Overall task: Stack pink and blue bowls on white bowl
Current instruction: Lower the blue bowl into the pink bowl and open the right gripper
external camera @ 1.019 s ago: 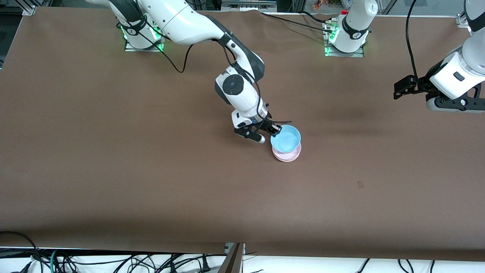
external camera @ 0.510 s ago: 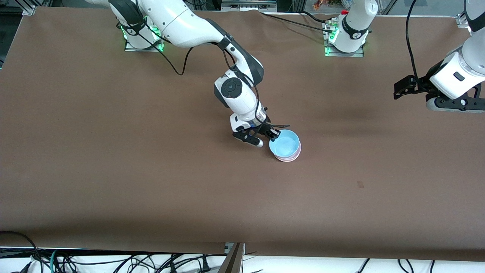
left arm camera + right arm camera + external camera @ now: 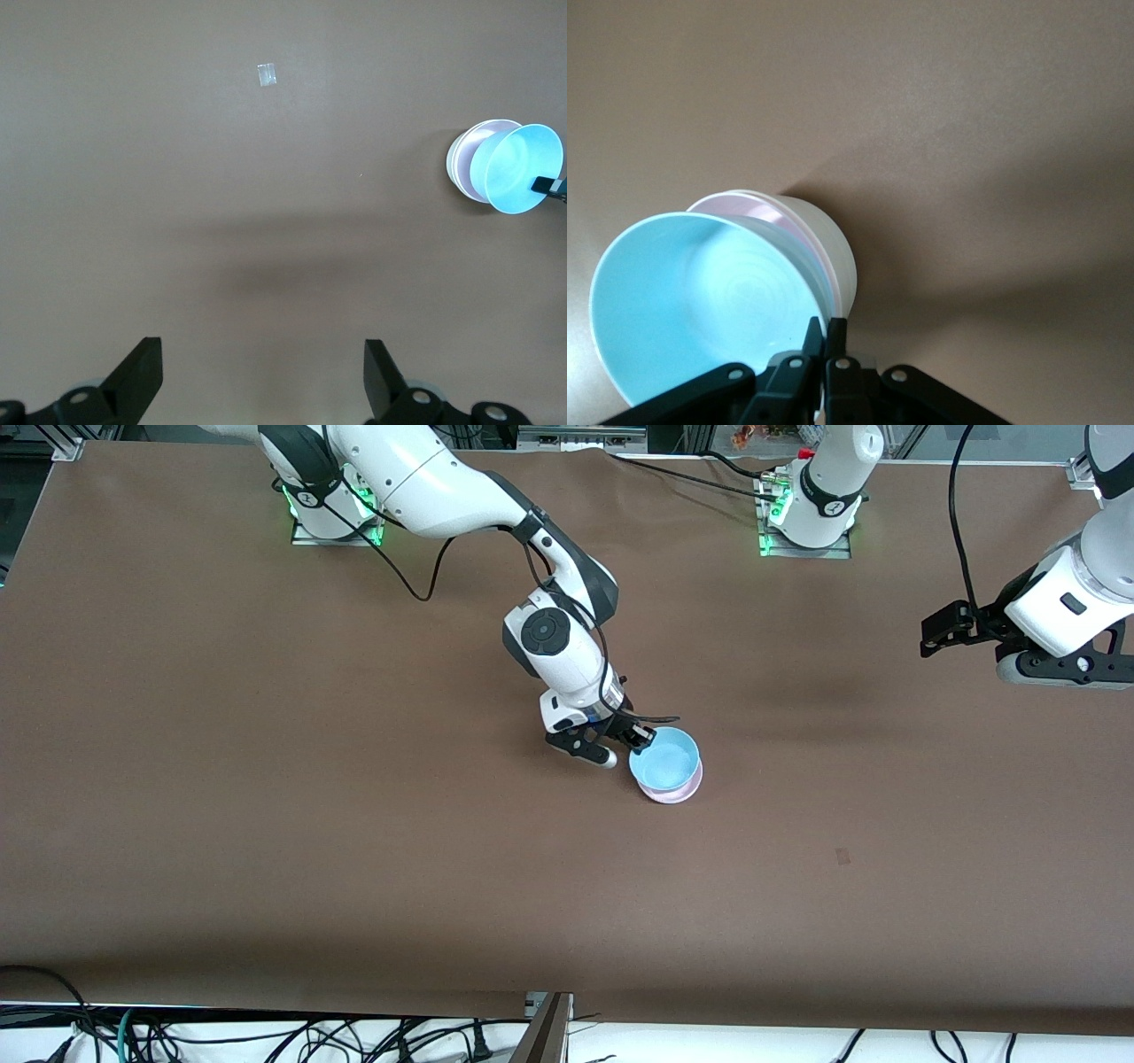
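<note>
The light blue bowl (image 3: pixel 666 760) rests tilted in the pale pink bowl (image 3: pixel 675 791) near the middle of the table. My right gripper (image 3: pixel 645 737) is shut on the blue bowl's rim at the side toward the right arm's end. In the right wrist view the gripper (image 3: pixel 825 329) pinches the blue bowl (image 3: pixel 700 301); the pink bowl's rim (image 3: pixel 749 205) and the white bowl (image 3: pixel 831 248) under it show beside it. The stack also shows in the left wrist view (image 3: pixel 509 168). My left gripper (image 3: pixel 932 634) waits open and empty, raised over the left arm's end (image 3: pixel 263 354).
A small tape mark (image 3: pixel 842 856) lies on the brown table cover nearer the front camera than the stack; it also shows in the left wrist view (image 3: pixel 266 75). Cables hang below the table's front edge (image 3: pixel 549 1005).
My right gripper has lowered the blue bowl down into the pink bowl, so less of the pink bowl shows. The left arm has not moved.
</note>
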Motion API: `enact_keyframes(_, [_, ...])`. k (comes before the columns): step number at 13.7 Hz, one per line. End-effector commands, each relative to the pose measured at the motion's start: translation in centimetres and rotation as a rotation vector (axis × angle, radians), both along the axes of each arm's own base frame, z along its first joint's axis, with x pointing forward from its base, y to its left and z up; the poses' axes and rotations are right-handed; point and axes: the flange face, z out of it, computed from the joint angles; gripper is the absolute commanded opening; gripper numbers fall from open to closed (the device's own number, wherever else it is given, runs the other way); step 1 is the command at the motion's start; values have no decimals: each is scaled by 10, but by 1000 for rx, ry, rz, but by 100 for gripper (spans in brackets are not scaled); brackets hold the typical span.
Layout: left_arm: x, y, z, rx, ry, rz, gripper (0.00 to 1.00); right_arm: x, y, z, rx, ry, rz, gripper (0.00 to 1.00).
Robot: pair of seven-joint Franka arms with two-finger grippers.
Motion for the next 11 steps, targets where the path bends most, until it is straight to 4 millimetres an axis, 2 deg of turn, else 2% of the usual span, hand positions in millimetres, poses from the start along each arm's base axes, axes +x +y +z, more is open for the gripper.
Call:
enact_keyframes(1, [0,4,4,16,5,0,100,2,6,4,12,-15,-7,0])
enact_keyframes(6, [0,4,4,16,5,-1,100,-1,9,2,8,-15,1,0])
enact_keyframes(7, [0,4,4,16,5,0,100,-1,9,3,11,-14,1,15])
enact_keyframes(8, [0,4,4,16,5,2,100,-1,10,4,13,-16,0,40])
enact_keyframes(9, [0,4,4,17,5,5,100,0,9,6,16,-17,-4,55])
enact_keyframes(11, [0,4,4,17,4,8,100,3,11,15,29,-28,-5,72])
